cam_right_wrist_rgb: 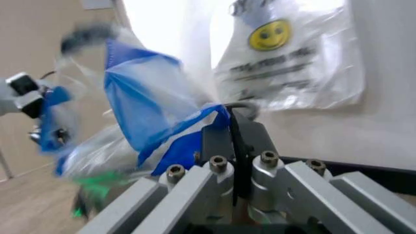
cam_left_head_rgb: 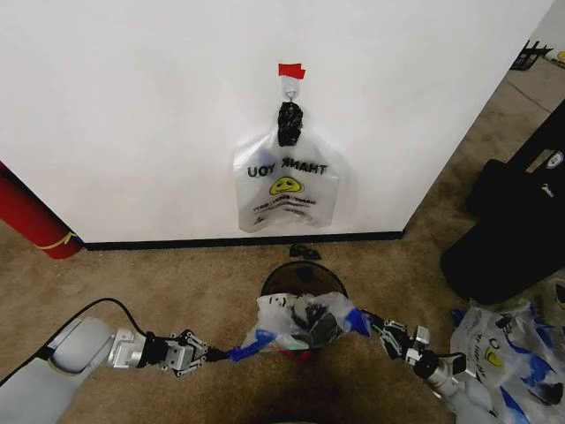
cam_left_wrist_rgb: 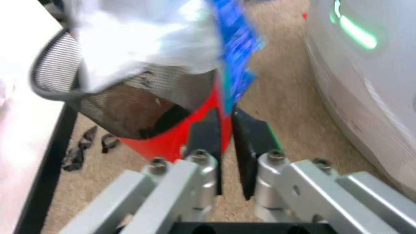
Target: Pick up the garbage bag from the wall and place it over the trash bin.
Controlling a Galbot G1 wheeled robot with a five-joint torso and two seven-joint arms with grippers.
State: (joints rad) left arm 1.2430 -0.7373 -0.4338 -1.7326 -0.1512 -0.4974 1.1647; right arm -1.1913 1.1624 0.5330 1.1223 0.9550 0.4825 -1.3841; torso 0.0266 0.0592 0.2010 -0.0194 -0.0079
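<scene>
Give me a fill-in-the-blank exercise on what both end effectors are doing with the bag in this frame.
1. The left end effector is shut on a ____ handle of the garbage bag.
2. The right end effector grips the bag's opposite side, so the bag is stretched over the ____.
3. The bag on the hook of the wall bears a yellow ____.

Missing words: blue; trash bin; smiley
</scene>
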